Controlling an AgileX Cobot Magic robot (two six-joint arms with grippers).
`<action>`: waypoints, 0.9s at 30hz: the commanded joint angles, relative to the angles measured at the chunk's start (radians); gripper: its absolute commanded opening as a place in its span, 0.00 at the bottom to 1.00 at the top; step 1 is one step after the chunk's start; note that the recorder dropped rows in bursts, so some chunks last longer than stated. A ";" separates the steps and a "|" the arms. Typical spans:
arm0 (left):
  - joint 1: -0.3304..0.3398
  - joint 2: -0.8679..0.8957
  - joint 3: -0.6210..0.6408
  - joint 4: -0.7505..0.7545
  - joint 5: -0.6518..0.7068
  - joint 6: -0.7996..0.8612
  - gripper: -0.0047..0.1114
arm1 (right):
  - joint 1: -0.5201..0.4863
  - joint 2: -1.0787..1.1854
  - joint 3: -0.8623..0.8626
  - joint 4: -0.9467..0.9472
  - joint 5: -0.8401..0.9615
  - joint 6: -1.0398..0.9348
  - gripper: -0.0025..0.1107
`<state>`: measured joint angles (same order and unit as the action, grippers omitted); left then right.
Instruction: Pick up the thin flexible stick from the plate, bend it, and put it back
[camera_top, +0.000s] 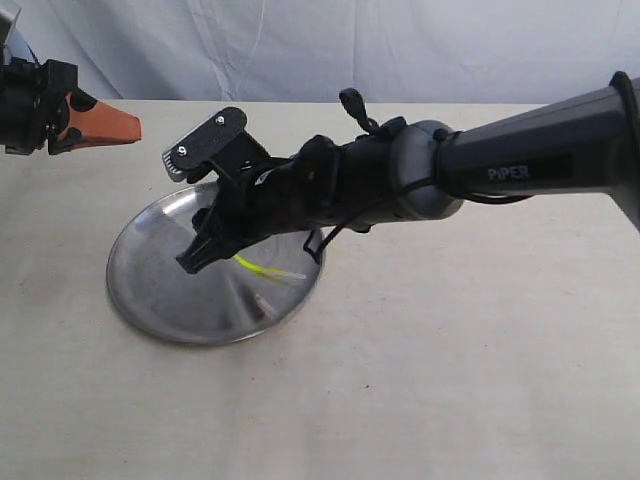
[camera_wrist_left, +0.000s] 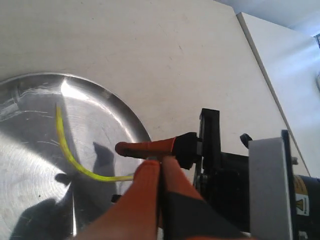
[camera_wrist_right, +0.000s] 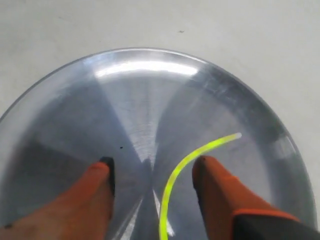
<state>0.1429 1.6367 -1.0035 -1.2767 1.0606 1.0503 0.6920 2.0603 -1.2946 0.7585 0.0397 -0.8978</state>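
While hanging at the upper left of the exterior view, well apart from the plate (camera_top: 150, 285), shows the left hand (camera_top: 130, 125) pinched closed on nothing. At centre, holds the right hand (camera_wrist_right: 153, 162) open low over the plate, straddling the thin flexible stick (camera_wrist_right: 215, 144), curved on the metal right of middle, with pale counter (camera_top: 450, 380) all around

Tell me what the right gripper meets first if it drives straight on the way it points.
Probably the plate: the open right gripper points down at its surface, fingertips straddling the curved stick, which would pass between them. Depth is unclear.
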 joint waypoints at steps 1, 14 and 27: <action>0.005 -0.008 -0.006 -0.005 -0.020 0.065 0.04 | -0.006 -0.066 -0.008 0.002 0.022 -0.001 0.41; 0.005 -0.366 0.148 0.006 -0.181 0.209 0.04 | -0.170 -0.321 0.106 -0.061 0.526 0.127 0.02; 0.005 -0.891 0.336 -0.049 -0.360 0.172 0.04 | -0.173 -0.973 0.609 -0.043 0.313 0.293 0.02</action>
<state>0.1429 0.7977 -0.6805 -1.3089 0.7134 1.2338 0.5232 1.1929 -0.7270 0.7078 0.3519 -0.6168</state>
